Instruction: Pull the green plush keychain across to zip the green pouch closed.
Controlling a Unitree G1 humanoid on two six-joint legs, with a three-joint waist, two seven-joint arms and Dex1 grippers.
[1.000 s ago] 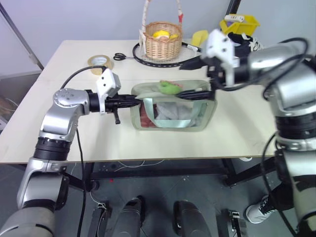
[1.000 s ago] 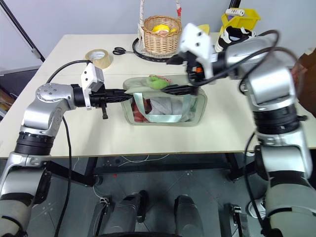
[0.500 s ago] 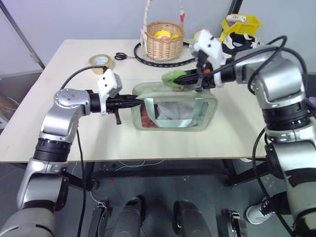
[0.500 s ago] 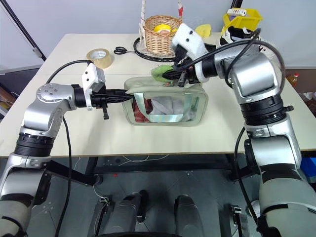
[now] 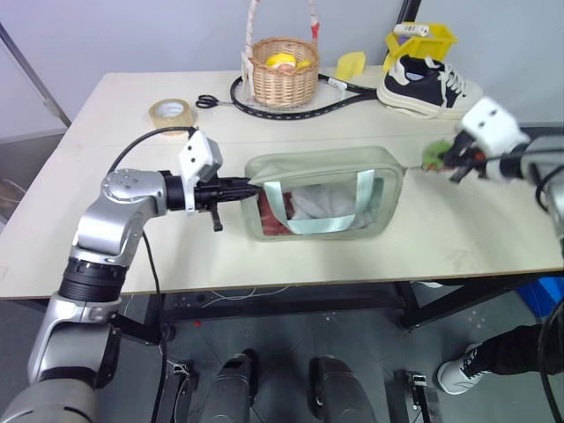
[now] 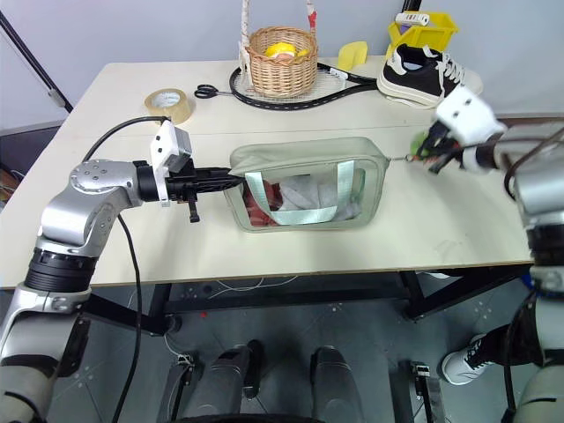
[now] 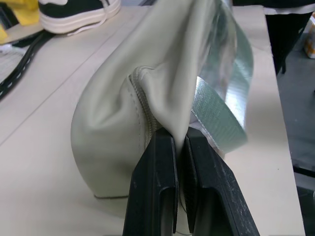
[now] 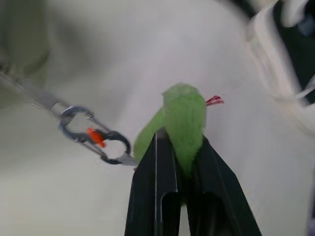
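Our right gripper is pinched on the green plush keychain, which a second ago lay on top of the green pouch and now hangs past the pouch's right end, toward the tabletop's right edge, its silver clip stretched taut back to the pouch. Our left gripper still clamps the pouch's left end, and the pouch sits mid-table with its top now drawn closed.

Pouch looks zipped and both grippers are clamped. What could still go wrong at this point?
The right gripper pinches only the soft green plush keychain, so the fuzz could slip free. Its metal clip is stretched taut, so more pull might strain it. The left gripper clamps just a fold of the green pouch, which could tug loose.
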